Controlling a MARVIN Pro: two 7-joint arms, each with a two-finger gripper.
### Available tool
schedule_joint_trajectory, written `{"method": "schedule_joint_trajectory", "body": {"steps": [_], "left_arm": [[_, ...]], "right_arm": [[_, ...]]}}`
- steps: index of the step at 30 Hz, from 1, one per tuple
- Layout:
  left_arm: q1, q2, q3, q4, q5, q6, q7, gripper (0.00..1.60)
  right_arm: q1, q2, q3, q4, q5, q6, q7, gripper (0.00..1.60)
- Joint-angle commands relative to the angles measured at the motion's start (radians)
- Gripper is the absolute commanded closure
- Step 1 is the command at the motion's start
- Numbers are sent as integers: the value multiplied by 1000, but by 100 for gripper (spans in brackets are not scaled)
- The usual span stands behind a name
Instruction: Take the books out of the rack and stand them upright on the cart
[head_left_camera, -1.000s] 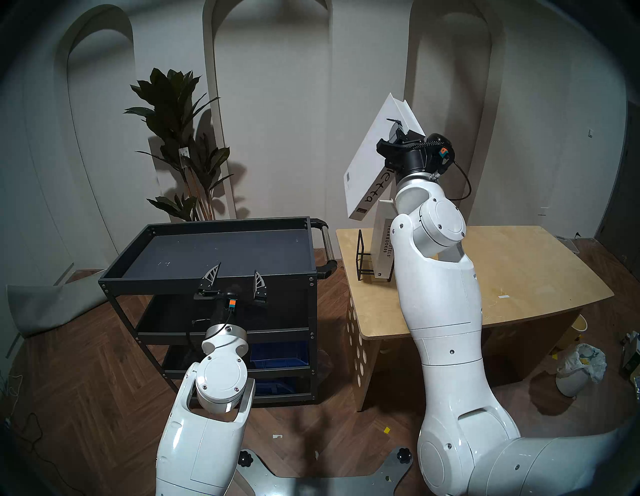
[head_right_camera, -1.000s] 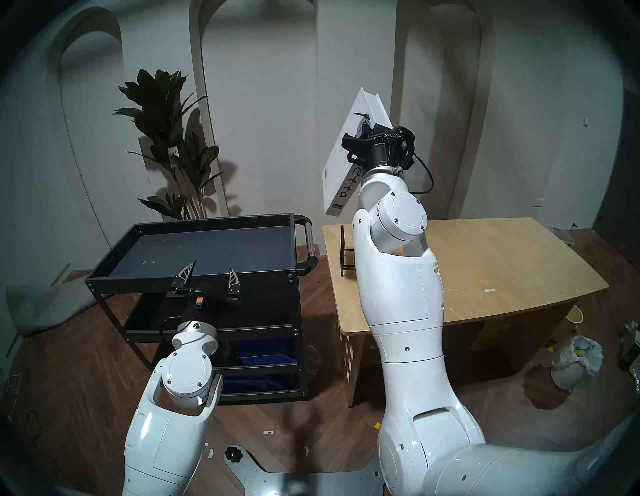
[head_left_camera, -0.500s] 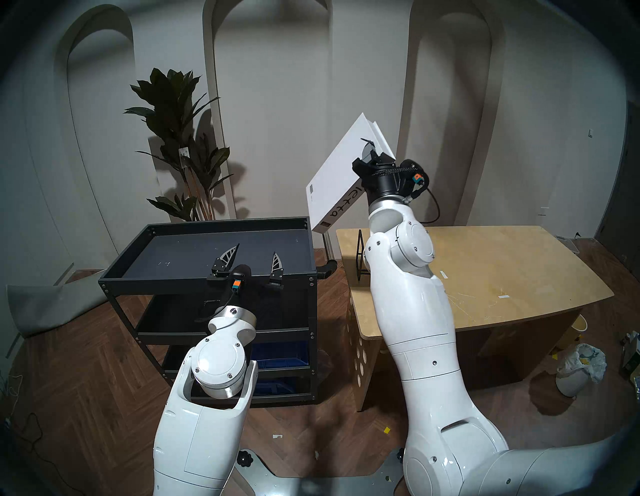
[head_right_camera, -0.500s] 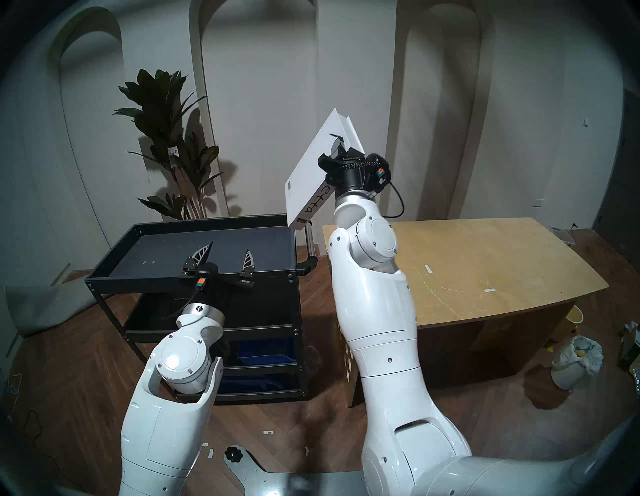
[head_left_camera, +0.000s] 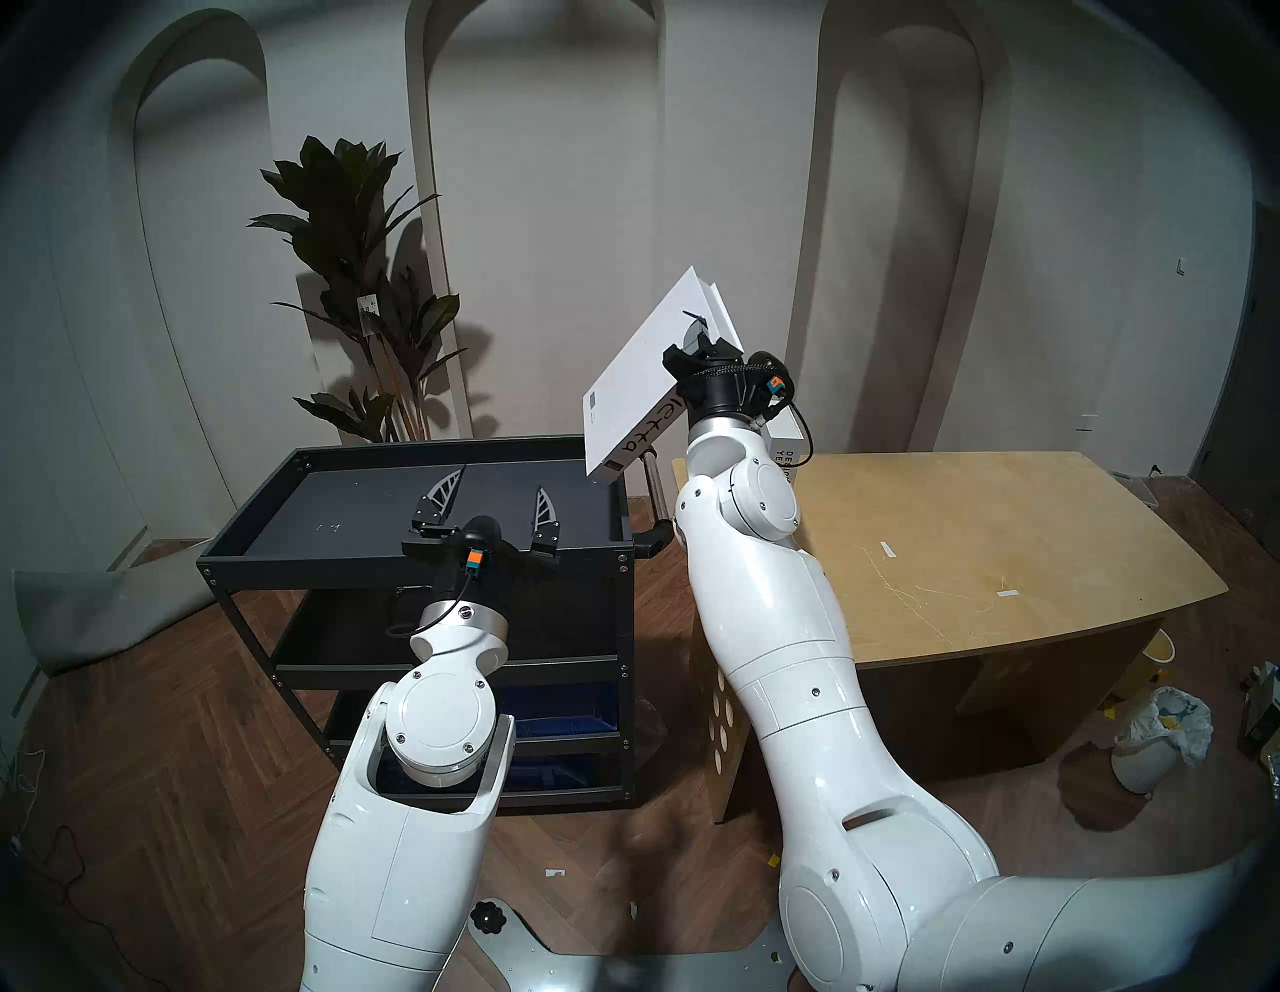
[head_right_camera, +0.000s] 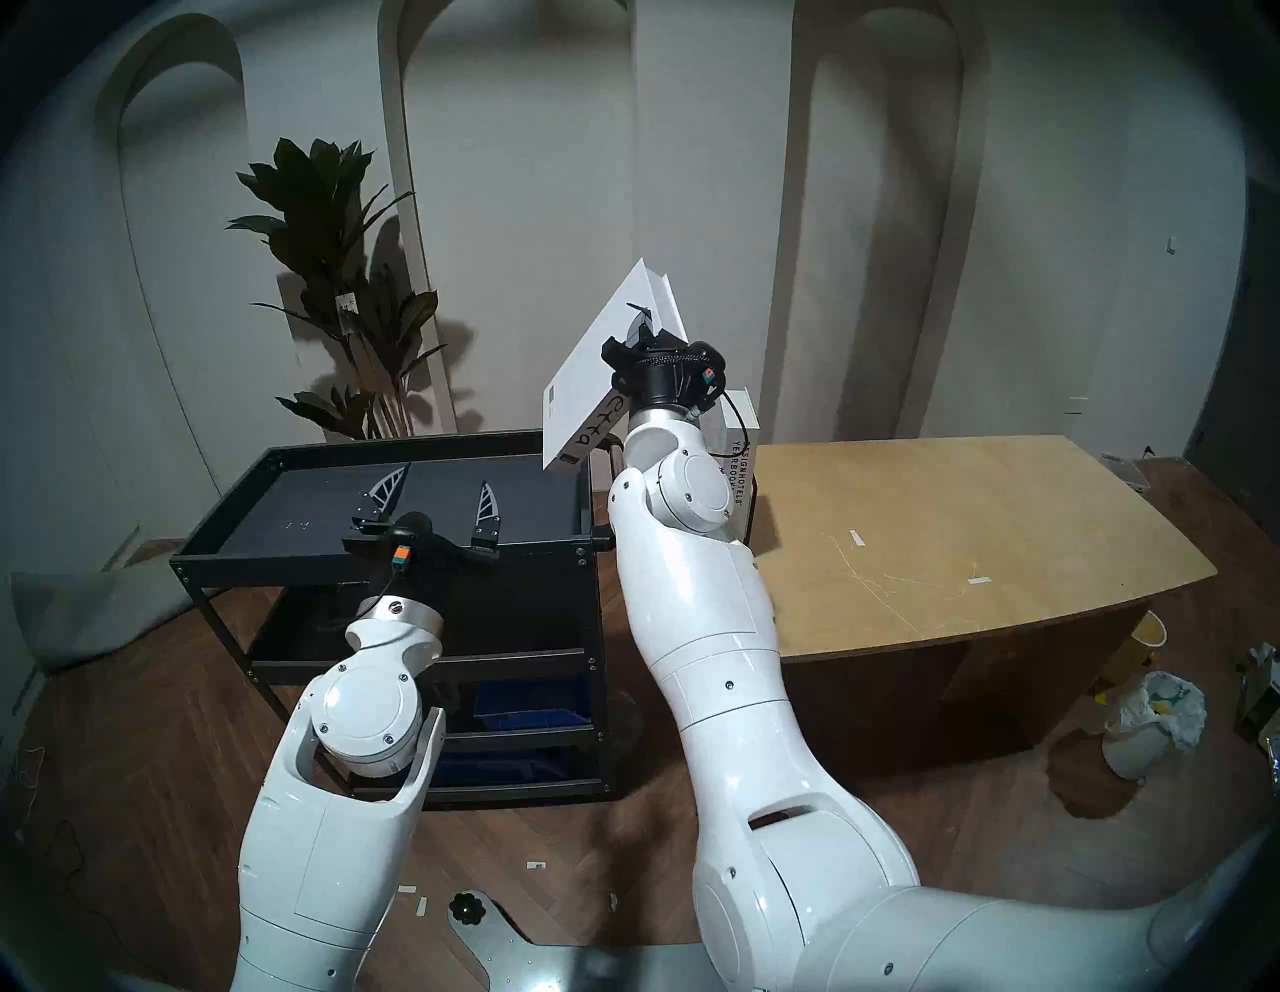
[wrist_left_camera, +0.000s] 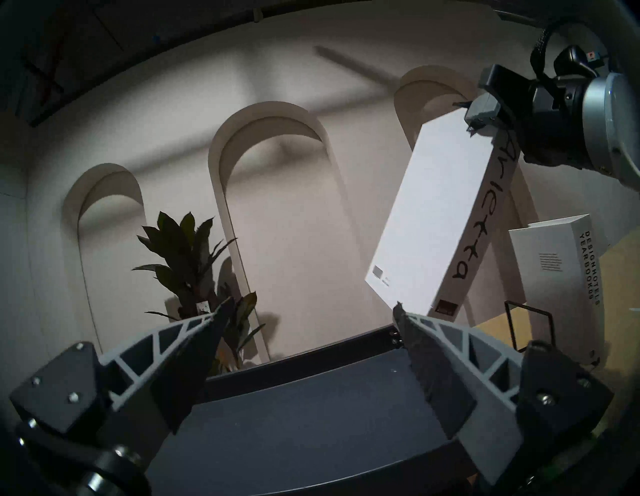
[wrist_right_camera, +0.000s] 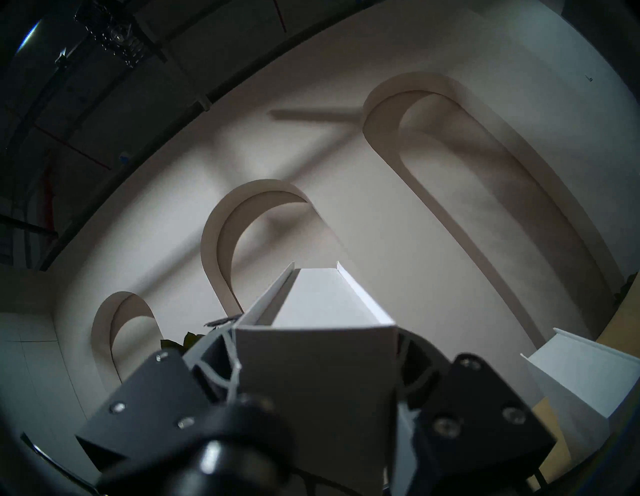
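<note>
thick white hardback (head_left_camera: 641, 374) clamped in right tool (head_left_camera: 701, 339).

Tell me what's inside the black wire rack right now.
Only the DESIGNHOTELS book stands in the rack; the Arletta book hangs tilted in the right claw. The rack's floor is hidden.

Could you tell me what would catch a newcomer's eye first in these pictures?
Probably the white Arletta book, held tilted in mid-air by the right gripper over the right end of the dark cart. Next, the left gripper, open above the cart's top tray.
</note>
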Motion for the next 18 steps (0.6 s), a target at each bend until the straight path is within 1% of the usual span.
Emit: {"method": "schedule_joint_trajectory", "body": {"steps": [1, 2, 3, 5, 6, 7, 10, 12, 14, 18], "left_arm": [[-29, 45, -15, 84, 64, -49, 22, 0], [-33, 51, -11, 108, 70, -55, 20, 0], [-42, 60, 2, 155, 94, -66, 21, 0], [-46, 58, 11, 172, 101, -67, 21, 0], [-52, 61, 20, 190, 118, -78, 26, 0], [-59, 64, 43, 212, 144, -93, 30, 0], [-72, 57, 59, 231, 157, -105, 39, 0], [-98, 67, 79, 254, 205, -106, 53, 0], [-108, 68, 85, 264, 221, -108, 61, 0], [-170, 49, 113, 308, 281, -101, 98, 0]], "right_arm": [[107, -4, 10, 28, 2, -3, 3, 160], [111, -4, 10, 29, 2, -3, 4, 160], [121, -9, 9, 28, 5, -7, 10, 160], [126, -12, 6, 25, 7, -7, 15, 160], [132, -14, 3, 26, 3, -9, 16, 160], [141, -24, -4, 21, 0, -7, 15, 160], [151, -33, -12, 18, -3, -3, 12, 160], [151, -46, -26, -1, -7, 2, 3, 160], [149, -51, -31, -8, -10, 2, -1, 160], [135, -80, -67, -29, -32, -2, -29, 160]]}}
